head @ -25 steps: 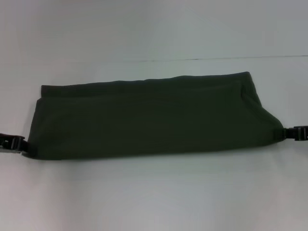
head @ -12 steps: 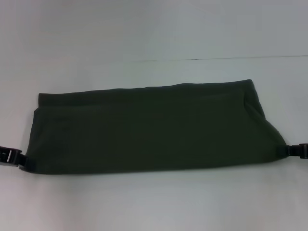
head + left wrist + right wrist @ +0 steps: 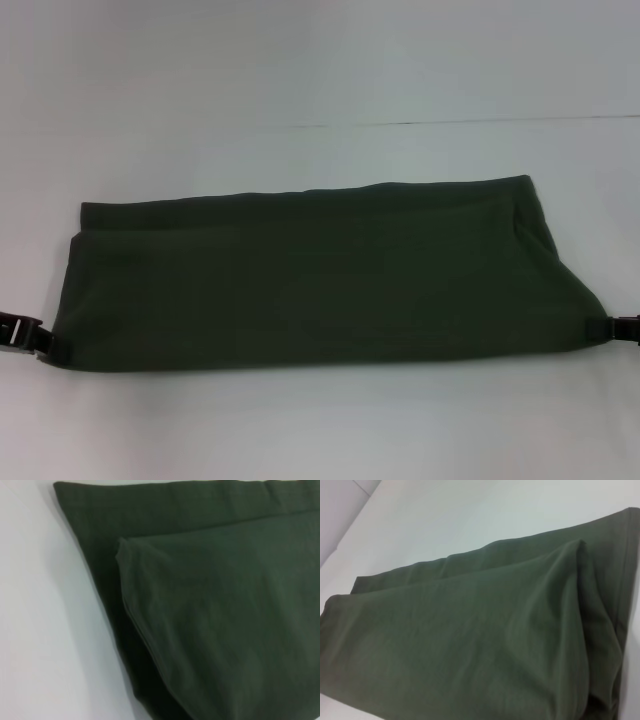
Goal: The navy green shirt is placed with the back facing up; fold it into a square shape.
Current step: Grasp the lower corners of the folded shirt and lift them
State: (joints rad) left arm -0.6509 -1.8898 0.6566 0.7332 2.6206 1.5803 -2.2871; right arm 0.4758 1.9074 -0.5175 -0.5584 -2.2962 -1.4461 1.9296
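You see the plain dark olive-green cloth shirt [image 3: 310, 275], folded into a band, drawn nearer the surface's front edge; left gripper [image 3: 45, 343] and right gripper [image 3: 592, 328] clench its near corners, so this fold is finishing

1. The navy green shirt [image 3: 310, 275] spreads as a wide band across the middle of the head view, nearly edge to edge.
2. The white table [image 3: 320, 70] lies bare along the whole top and along the bottom of the frame.
3. The left gripper [image 3: 40, 340] blocks the shirt's lower left corner.
4. The right gripper [image 3: 600, 328] blocks the lower right corner.
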